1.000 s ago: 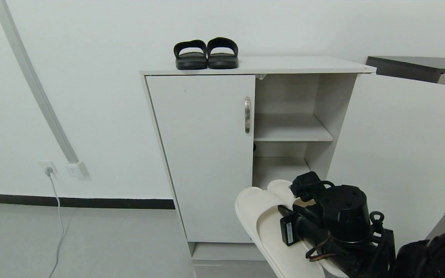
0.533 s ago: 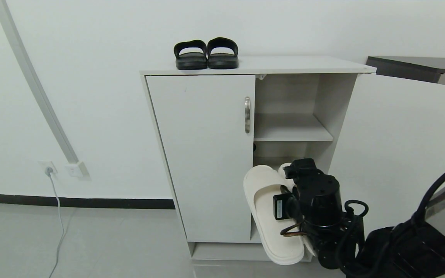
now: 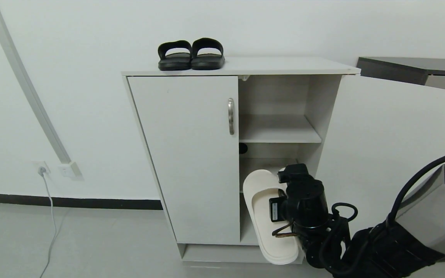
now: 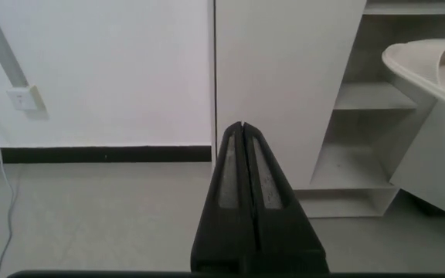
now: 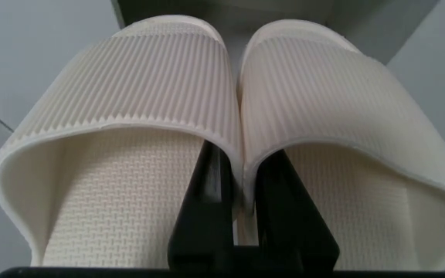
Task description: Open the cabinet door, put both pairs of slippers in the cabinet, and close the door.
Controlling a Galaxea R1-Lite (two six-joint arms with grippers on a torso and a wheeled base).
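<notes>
Pair of white slippers [image 3: 261, 200] pinched at the inner strap edges by the right gripper [image 5: 242, 205], held tilted before the open lower compartment of the cabinet [image 3: 284, 65], black slippers [image 3: 191, 55] seen on its top, left gripper [image 4: 242, 135] pressed together, empty, facing the shut left door [image 3: 184, 154].
</notes>
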